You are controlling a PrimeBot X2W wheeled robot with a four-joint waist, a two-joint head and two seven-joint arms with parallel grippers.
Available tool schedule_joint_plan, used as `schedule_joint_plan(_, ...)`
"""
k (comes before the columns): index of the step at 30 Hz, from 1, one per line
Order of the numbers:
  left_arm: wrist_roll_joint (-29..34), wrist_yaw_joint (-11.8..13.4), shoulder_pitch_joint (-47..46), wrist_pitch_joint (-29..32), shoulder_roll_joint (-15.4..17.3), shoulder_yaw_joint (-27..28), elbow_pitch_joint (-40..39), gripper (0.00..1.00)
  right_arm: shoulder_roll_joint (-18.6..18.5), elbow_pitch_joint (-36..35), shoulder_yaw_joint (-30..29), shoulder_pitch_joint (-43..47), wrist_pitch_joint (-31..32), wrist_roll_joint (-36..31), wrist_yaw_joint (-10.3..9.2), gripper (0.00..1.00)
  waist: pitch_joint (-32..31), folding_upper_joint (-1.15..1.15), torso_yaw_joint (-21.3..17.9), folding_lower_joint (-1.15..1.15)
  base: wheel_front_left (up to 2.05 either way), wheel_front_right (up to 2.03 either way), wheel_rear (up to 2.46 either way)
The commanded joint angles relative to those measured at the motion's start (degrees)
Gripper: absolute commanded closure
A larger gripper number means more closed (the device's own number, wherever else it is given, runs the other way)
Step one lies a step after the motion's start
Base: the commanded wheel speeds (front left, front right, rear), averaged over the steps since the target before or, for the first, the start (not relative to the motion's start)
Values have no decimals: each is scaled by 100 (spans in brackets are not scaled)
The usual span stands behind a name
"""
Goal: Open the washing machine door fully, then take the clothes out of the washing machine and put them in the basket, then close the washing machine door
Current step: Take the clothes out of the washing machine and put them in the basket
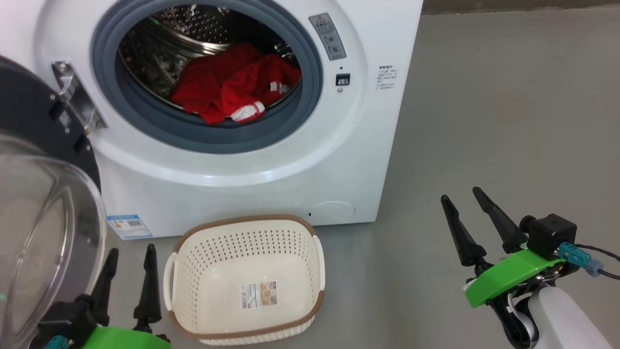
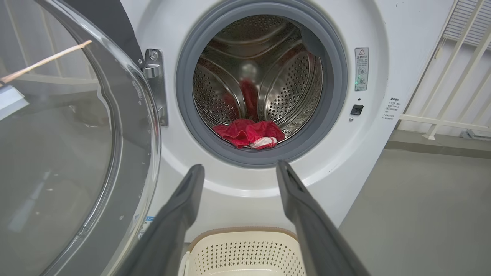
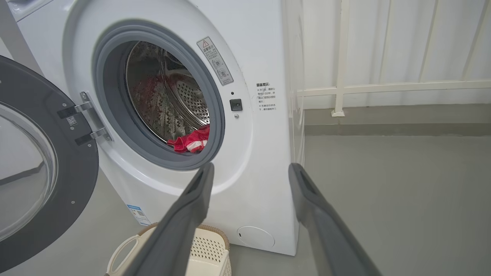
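My left gripper and right gripper both stand spread, holding nothing. The red clothes lie bunched at the front of the drum. They look soft, light and floppy, so I'd pinch a raised fold.

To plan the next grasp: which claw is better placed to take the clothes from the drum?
Probably the left claw. Its view looks straight into the drum, with the clothes centred above its open jaws. The right claw points obliquely at the machine's right edge.
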Motion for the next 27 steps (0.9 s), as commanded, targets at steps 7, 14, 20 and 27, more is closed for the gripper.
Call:
schedule_joint_plan(7,86,-69,-188,-52,84,259,-142,0,-31,-146,70,-99,-69,-2,9,0,20,0,8,0,156,-156,0)
schedule_joint_plan(14,101,-98,-182,-52,62,280,-139,0,-24,-139,68,-112,-69,-8,9,0,23,0,11,0,74,-74,0)
schedule_joint_plan(20,137,-105,-190,-52,37,308,-145,0,-23,-129,68,-118,-69,-11,9,0,21,0,17,0,4,-4,0)
schedule_joint_plan(27,181,-115,-197,-52,13,341,-112,0,-17,-119,74,-122,-69,-11,9,0,7,0,26,0,0,0,0)
